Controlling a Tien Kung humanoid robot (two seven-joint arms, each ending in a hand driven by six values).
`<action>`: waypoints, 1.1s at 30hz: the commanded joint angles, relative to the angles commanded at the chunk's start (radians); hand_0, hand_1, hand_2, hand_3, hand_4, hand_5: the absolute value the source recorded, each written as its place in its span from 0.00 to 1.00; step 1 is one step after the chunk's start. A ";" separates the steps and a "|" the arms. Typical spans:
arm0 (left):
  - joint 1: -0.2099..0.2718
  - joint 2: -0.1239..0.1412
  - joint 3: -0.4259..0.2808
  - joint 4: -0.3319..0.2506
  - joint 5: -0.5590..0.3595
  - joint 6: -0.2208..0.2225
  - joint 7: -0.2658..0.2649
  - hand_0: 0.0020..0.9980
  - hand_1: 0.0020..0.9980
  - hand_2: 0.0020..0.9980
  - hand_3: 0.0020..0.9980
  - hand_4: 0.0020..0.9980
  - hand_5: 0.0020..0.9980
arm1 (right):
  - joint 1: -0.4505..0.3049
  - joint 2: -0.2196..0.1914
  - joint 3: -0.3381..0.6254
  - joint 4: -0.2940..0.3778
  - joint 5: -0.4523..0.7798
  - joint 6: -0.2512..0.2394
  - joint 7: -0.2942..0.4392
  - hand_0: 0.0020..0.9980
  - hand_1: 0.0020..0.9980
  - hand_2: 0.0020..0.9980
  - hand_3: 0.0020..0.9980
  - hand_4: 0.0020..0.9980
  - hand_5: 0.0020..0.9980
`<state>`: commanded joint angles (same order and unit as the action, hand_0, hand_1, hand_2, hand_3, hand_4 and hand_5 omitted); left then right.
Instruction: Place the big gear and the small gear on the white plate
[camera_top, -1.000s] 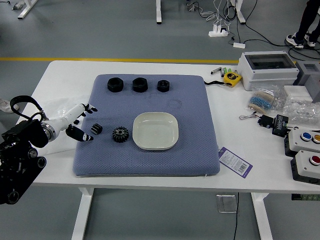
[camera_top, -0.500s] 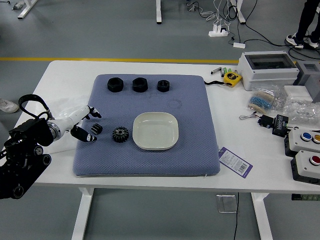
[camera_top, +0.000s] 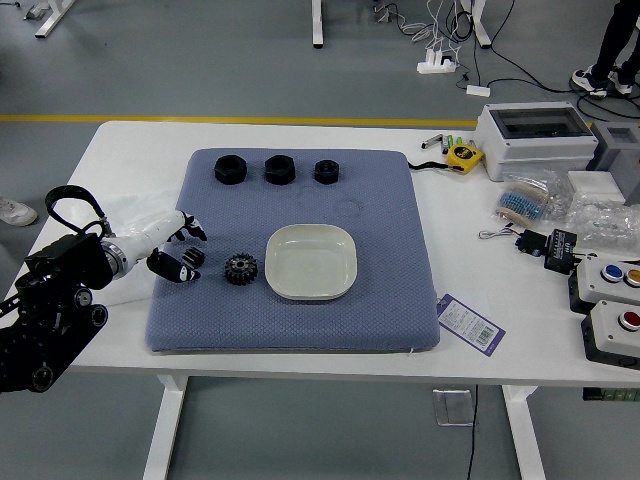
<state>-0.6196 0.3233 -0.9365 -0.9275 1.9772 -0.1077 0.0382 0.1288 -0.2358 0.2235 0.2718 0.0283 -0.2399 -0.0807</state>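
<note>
My left hand (camera_top: 192, 254) reaches in from the left over the mat's left edge, its fingers spread around the small gear (camera_top: 194, 257) without a visible grip on it. The lower fingertips overlap the small gear's left side; whether they touch it I cannot tell. Just right of it the big black gear (camera_top: 241, 269) lies on the blue-grey mat. The white plate (camera_top: 345, 265) stands to the right of the big gear and holds nothing. My right hand is out of view.
Three black nut-like parts lie along the mat's far side. A tape measure (camera_top: 463, 157), a grey-white box (camera_top: 535, 140), a purple-edged label (camera_top: 467, 322) and button boxes (camera_top: 612, 335) are on the right. A person's legs (camera_top: 614, 45) show far off.
My left hand has moved right, in to the small gear, with its fingers still apart. The gears and the plate have stayed in place.
</note>
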 joint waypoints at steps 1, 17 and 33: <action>-0.002 0.000 0.004 0.003 -0.001 0.000 -0.001 0.53 0.59 0.64 0.61 0.84 0.16 | -0.001 0.000 0.000 0.000 0.000 0.000 0.000 0.68 0.66 0.73 0.57 0.80 0.71; -0.018 -0.008 0.055 0.030 -0.008 0.016 -0.020 0.32 0.49 0.54 0.59 0.76 0.15 | -0.010 0.001 0.004 0.000 -0.008 -0.001 -0.002 0.68 0.66 0.73 0.57 0.80 0.71; -0.017 -0.009 0.066 0.037 -0.021 0.037 -0.028 0.20 0.30 0.43 0.57 0.65 0.17 | -0.009 0.001 -0.002 0.000 0.003 0.000 0.002 0.68 0.66 0.73 0.57 0.80 0.71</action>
<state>-0.6362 0.3147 -0.8704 -0.8900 1.9558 -0.0706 0.0102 0.1195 -0.2353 0.2218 0.2722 0.0315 -0.2397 -0.0784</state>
